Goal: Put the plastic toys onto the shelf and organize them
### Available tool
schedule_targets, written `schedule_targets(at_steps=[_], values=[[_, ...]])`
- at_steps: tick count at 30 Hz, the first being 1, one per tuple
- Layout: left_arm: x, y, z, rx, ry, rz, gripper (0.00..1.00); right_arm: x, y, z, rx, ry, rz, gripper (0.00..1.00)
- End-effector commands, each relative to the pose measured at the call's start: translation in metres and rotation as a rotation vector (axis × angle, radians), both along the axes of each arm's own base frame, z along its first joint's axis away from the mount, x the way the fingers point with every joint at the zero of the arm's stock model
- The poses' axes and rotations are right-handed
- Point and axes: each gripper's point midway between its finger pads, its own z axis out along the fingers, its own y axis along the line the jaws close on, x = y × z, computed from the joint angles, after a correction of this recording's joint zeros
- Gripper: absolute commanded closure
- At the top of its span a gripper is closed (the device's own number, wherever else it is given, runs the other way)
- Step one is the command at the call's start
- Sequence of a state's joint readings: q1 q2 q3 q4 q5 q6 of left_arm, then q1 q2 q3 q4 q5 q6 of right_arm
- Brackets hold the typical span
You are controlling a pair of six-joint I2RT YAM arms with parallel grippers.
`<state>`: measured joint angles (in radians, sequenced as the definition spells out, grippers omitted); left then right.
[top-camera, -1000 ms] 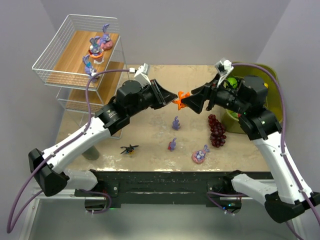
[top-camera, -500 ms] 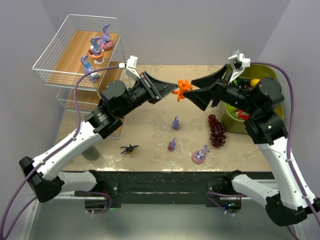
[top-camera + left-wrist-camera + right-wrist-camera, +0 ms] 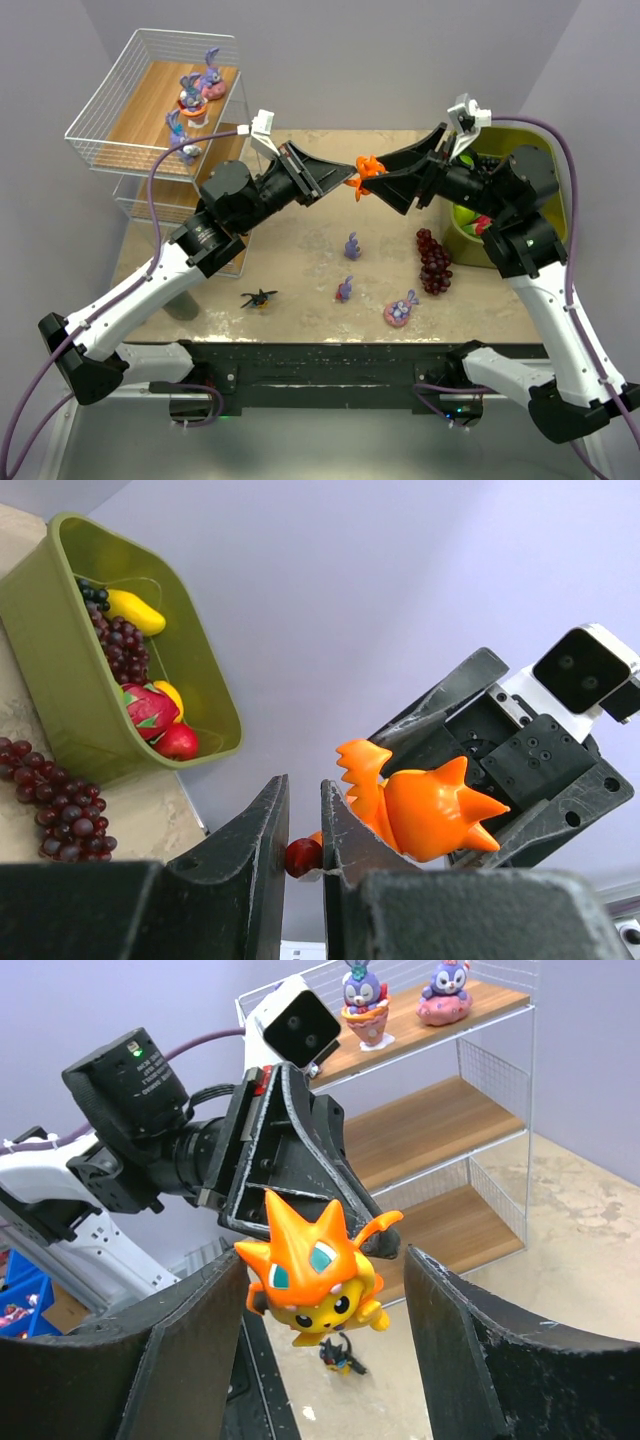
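An orange spiky toy [image 3: 365, 172] hangs in mid-air over the table's far middle. My left gripper [image 3: 348, 180] is shut on its base, a dark red piece pinched between the fingers [image 3: 255, 820]. The orange toy [image 3: 420, 805] sticks out to the right of them. My right gripper [image 3: 372, 180] faces it from the right and is open, its fingers either side of the orange toy [image 3: 315, 1280] with gaps showing. On the table lie three purple figures [image 3: 352, 245] [image 3: 345, 290], one on a pink base [image 3: 401, 309] and a black insect toy [image 3: 259, 298]. Three figurines [image 3: 198, 90] stand on the shelf [image 3: 150, 110].
A dark grape bunch [image 3: 434, 260] lies on the table at the right. Behind my right arm stands an olive-green bin [image 3: 540, 150] holding fruits. The wire shelf [image 3: 440, 1120] takes up the far left corner, its lower boards bare.
Both arms have lifted and the orange toy has risen slightly with them. My right jaws have narrowed around the toy. The left grip is unchanged.
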<state>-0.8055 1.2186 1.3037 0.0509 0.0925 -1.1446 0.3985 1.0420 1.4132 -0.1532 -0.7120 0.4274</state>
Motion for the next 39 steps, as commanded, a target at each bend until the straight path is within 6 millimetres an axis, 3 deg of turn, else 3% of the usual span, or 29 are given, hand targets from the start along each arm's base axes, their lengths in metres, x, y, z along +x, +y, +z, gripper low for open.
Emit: schedule_targets(at_steps=[1, 5, 11, 12, 15, 17, 19, 20, 23, 26, 31, 34, 39], values=[[-0.012, 0.013, 0.051, -0.121, -0.079, -0.007, 1.00, -0.007, 0.001, 0.014, 0.005, -0.065, 0.025, 0.32], [-0.012, 0.011, 0.049, -0.123, -0.074, -0.014, 1.00, -0.006, 0.002, 0.012, 0.003, -0.064, 0.034, 0.41], [-0.013, 0.007, 0.049, -0.123, -0.078, -0.034, 1.00, -0.008, 0.004, 0.012, 0.006, -0.067, 0.047, 0.76], [-0.012, 0.005, 0.047, -0.116, -0.076, -0.036, 1.00, -0.007, 0.003, 0.012, 0.007, -0.066, 0.043, 0.86], [-0.010, 0.001, 0.043, -0.100, -0.079, -0.046, 1.00, -0.005, 0.002, 0.013, 0.007, -0.062, 0.031, 1.00], [-0.010, -0.001, 0.042, -0.085, -0.081, -0.053, 0.98, -0.003, 0.000, 0.012, 0.004, -0.059, 0.010, 1.00], [-0.007, -0.004, 0.039, -0.043, -0.089, -0.048, 0.88, 0.004, -0.003, 0.010, 0.002, -0.052, -0.035, 1.00], [-0.006, -0.006, 0.037, -0.024, -0.093, -0.047, 0.75, 0.005, -0.004, 0.009, -0.002, -0.048, -0.048, 1.00], [0.003, -0.007, 0.026, 0.080, -0.105, -0.020, 0.51, 0.016, -0.009, 0.003, -0.010, -0.022, -0.106, 1.00], [0.013, -0.007, 0.015, 0.208, -0.132, 0.016, 0.38, 0.022, -0.014, 0.000, -0.019, -0.009, -0.156, 1.00], [0.029, 0.007, -0.006, 0.383, -0.158, 0.104, 0.29, 0.029, -0.020, -0.008, -0.037, 0.014, -0.213, 1.00], [0.035, 0.019, -0.008, 0.461, -0.189, 0.159, 0.26, 0.032, -0.022, -0.013, -0.042, 0.030, -0.232, 1.00], [0.031, 0.041, 0.021, 0.531, -0.314, 0.213, 0.23, 0.038, -0.023, -0.019, -0.046, 0.048, -0.255, 1.00]])
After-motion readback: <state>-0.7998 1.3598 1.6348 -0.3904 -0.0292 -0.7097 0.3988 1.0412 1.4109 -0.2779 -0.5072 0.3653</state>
